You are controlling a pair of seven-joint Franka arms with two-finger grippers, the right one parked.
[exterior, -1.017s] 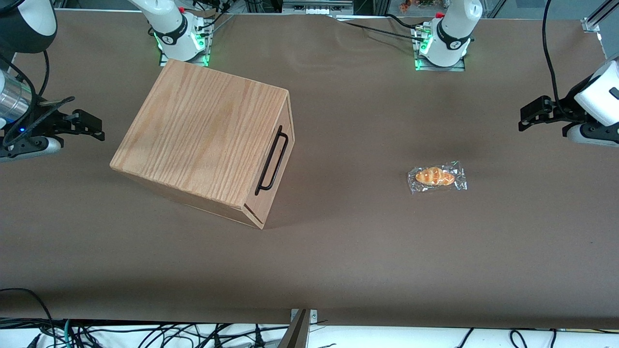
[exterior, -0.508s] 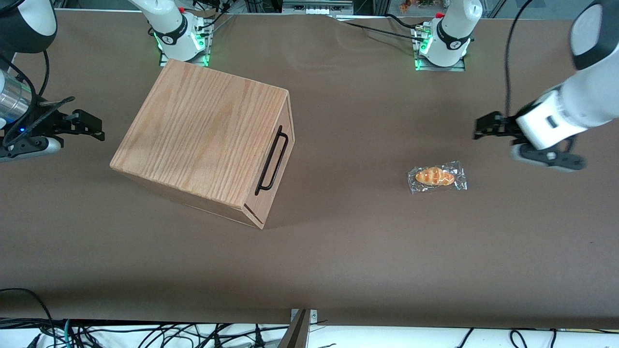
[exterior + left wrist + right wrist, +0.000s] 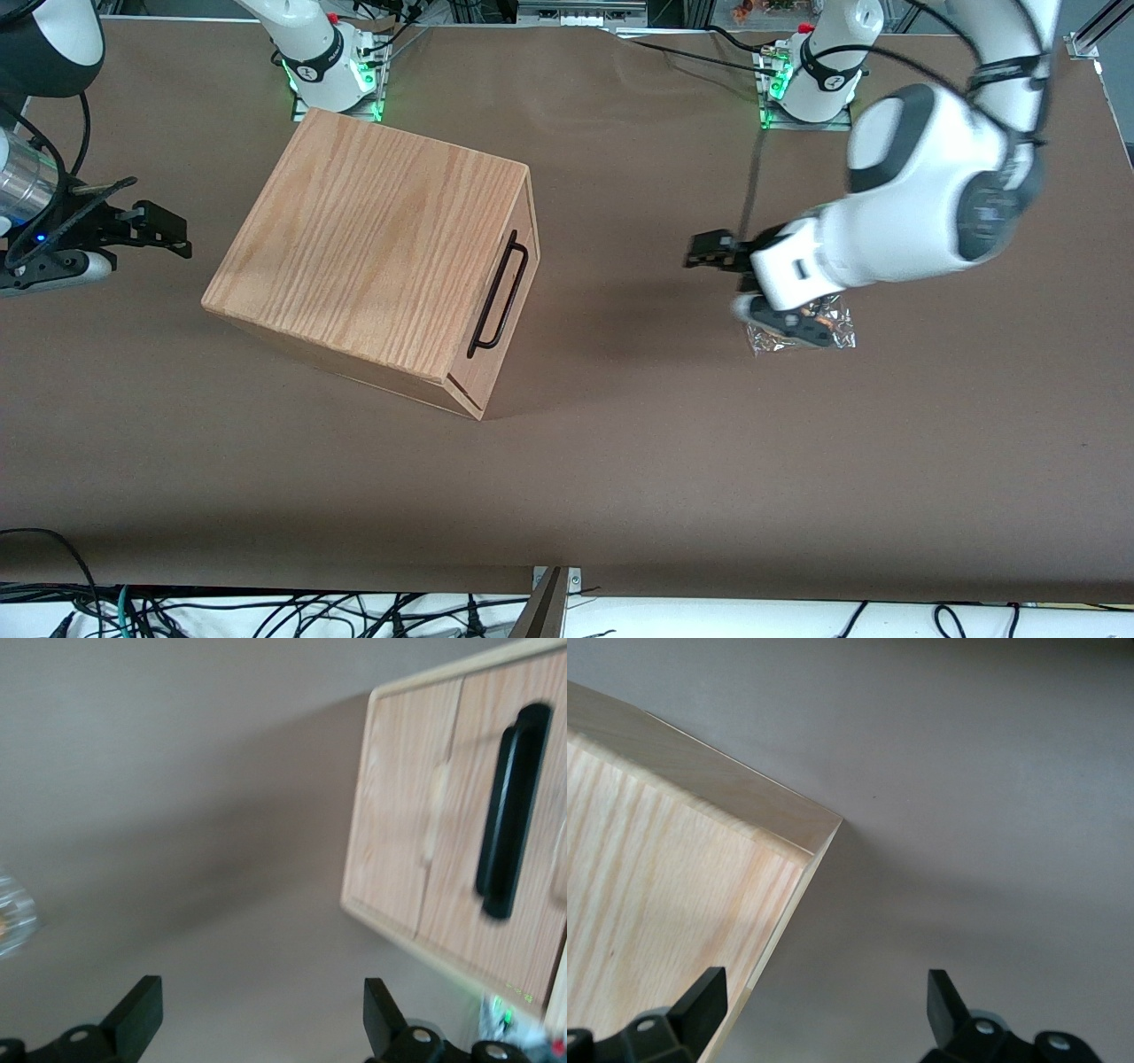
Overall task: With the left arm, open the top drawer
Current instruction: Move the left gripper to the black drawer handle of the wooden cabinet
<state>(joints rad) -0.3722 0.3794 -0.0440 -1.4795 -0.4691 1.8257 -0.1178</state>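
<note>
The oak-grain box stands on the brown table toward the parked arm's end. Its top drawer is shut, flush with the box front, and carries a thin black bar handle. The white left arm reaches in high over the table. Its black gripper points at the drawer front, well apart from it, with bare table between. In the left wrist view the gripper is open and empty, and the drawer front and its handle show ahead.
A clear-wrapped bread roll lies on the table, partly covered by the left arm's wrist; its wrapper also shows in the left wrist view. Two arm bases stand farthest from the camera. Cables hang below the near edge.
The left arm has swung from the working arm's end of the table toward the box. Its wrist now hangs over the bread roll. The box and drawer have not moved.
</note>
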